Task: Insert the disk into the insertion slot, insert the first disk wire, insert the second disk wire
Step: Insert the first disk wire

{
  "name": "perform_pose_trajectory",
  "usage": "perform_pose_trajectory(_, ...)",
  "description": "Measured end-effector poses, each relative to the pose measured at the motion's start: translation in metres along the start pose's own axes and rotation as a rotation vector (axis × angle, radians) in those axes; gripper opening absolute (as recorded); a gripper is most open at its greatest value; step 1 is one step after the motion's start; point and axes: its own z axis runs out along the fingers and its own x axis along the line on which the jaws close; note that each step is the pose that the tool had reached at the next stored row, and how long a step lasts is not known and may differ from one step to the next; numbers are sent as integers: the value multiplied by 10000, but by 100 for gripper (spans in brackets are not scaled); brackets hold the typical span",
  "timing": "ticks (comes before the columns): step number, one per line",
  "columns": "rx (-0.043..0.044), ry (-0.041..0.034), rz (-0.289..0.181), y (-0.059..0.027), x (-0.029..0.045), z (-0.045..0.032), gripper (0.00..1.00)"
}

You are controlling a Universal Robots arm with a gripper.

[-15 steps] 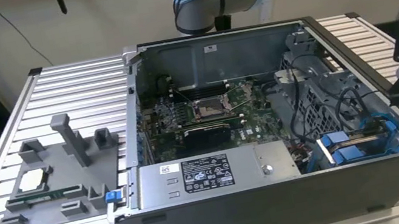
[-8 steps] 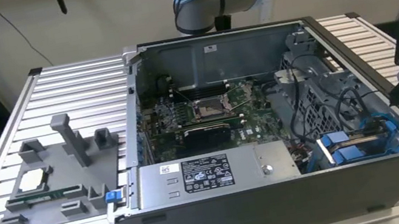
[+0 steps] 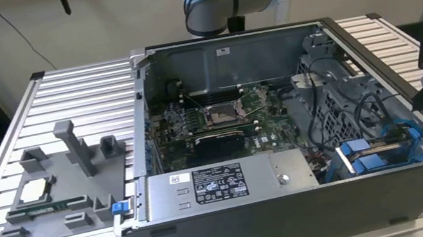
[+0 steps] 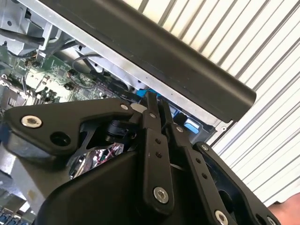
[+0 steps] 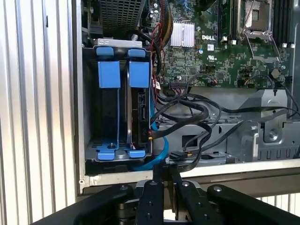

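Not much to actually read off here tbh: the power supply (image 3: 286,174) has a black label (image 3: 217,184) crammed with tiny print and marks, too small to make out. A small white sticker (image 3: 223,50) sits on the case's back wall (image 3: 261,54), and the motherboard (image 5: 225,65) has white lettering (image 5: 208,36) beside its silver heatsink (image 5: 182,34) in the first wrist view

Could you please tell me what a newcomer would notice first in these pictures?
First, in the exterior view, the open computer case on the slatted metal table, with its green circuit board laid bare. Next, in the first wrist view, the bright blue drive holders standing in the grey bay at the case's corner. The black claw hangs shut just outside the case wall beside that bay.
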Motion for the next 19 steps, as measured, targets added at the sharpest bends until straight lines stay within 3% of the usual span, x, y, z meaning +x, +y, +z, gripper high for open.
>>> perform_pose_trajectory(4,7,0,-2,18,-34,-37,0)
perform_pose_trajectory(8,57,2,-12,88,-114,-62,0)
perform_pose_trajectory(13,127,0,-27,214,-177,-85,0)
perform_pose_trajectory(19,217,-4,-46,410,-192,-124,0)
